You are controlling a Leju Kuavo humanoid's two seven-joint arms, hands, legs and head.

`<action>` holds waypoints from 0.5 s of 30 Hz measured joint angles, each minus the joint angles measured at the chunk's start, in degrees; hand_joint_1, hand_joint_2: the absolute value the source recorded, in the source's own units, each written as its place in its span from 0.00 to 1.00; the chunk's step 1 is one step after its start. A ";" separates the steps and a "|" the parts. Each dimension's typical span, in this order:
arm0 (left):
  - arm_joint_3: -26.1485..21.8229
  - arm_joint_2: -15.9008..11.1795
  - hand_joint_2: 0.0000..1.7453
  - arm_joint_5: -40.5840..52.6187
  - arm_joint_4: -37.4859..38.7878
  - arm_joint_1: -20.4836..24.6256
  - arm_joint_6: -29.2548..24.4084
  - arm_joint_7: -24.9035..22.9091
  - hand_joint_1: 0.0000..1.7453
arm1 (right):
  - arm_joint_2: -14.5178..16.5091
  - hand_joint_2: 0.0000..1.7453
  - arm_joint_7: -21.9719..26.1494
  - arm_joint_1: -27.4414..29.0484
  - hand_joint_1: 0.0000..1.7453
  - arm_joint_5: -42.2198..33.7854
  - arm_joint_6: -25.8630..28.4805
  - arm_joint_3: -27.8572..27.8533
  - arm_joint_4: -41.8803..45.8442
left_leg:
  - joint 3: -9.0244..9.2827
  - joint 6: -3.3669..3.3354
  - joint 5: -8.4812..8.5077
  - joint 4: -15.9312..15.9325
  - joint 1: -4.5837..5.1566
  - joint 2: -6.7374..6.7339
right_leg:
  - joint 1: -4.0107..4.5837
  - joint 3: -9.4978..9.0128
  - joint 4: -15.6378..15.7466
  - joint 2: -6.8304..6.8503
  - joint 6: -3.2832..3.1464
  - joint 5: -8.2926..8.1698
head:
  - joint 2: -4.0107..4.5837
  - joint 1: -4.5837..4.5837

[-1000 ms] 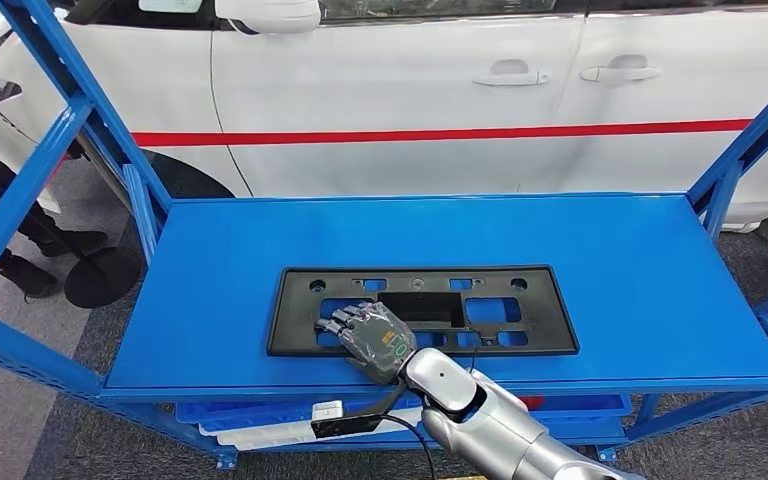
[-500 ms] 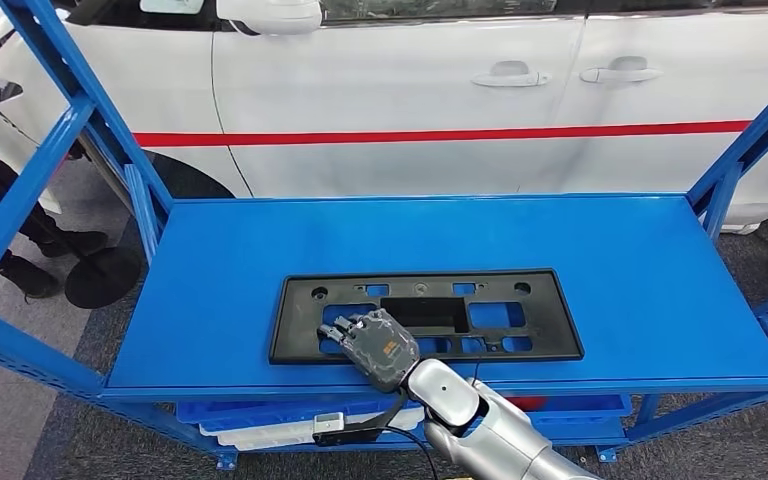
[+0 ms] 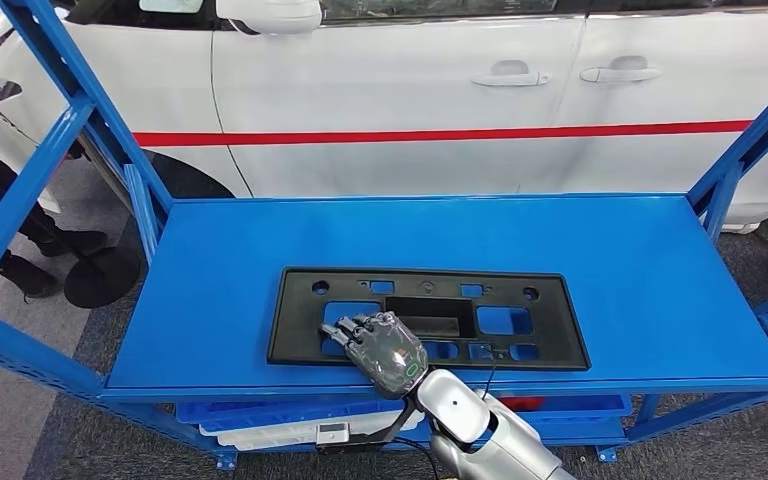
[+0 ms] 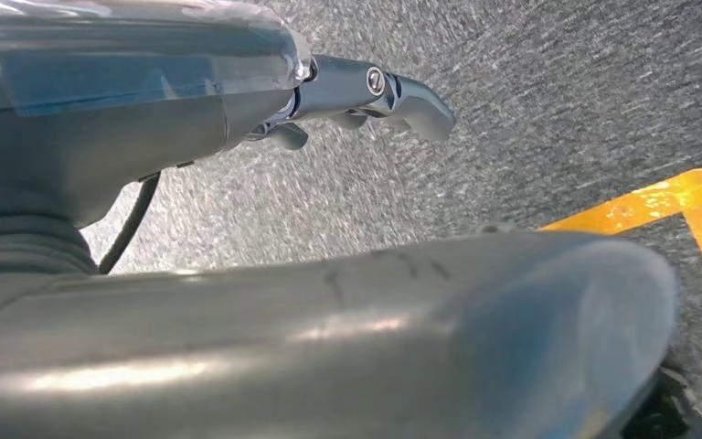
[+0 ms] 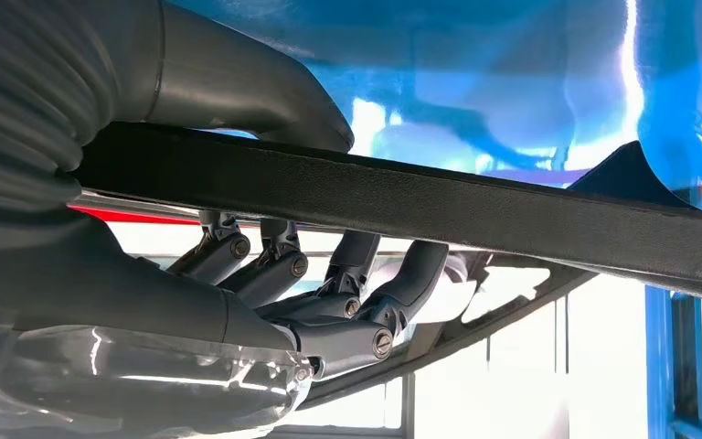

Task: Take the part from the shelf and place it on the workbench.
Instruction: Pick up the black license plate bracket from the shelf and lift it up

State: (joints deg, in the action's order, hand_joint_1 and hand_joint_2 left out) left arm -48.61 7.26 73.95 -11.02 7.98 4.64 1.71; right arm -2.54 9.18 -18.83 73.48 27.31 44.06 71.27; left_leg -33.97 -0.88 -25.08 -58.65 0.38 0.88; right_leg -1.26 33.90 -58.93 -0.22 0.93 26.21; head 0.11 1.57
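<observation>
Lift stage of the pick. The part (image 3: 428, 316) (a flat black frame with rectangular cut-outs) is held just above the blue shelf (image 3: 620, 260), nearer its front edge than its back and left of centre, its long side parallel to that edge. The right hand (image 3: 382, 350) has come in over the front edge and grips the part's front rail towards its left end: in the right wrist view the thumb lies on one face of the rail (image 5: 439, 203) and the fingers (image 5: 356, 302) curl round the other, so the rail is clamped between them. The part has left the shelf surface. The left hand (image 4: 366, 91) hangs over grey carpet (image 4: 548, 110) with a yellow floor marking (image 4: 686, 201) nearby; its fingers are partly curled with nothing in them. Judged next move: lift the part further and draw it back over the front edge, keeping it level, since the grip is off-centre and the long free end may sag or catch the blue uprights (image 3: 45, 160).
</observation>
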 joint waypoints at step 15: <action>-1.91 0.04 1.00 -1.15 0.00 0.09 0.65 2.62 0.00 | -0.12 1.00 -0.68 0.85 1.00 2.56 1.48 -0.63 2.26 | -0.01 0.00 0.00 0.00 0.00 0.00 | 0.00 0.01 0.01 0.00 0.00 0.00 | 0.00 0.00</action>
State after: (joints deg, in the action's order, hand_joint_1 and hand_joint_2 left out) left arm -50.53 7.29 72.80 -11.02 8.07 5.28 4.34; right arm -2.66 8.50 -17.98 76.03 28.79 43.44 73.53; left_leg -33.99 -0.89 -25.09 -58.65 0.38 0.88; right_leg -1.26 33.91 -58.92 -0.22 0.93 26.21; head 0.11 1.57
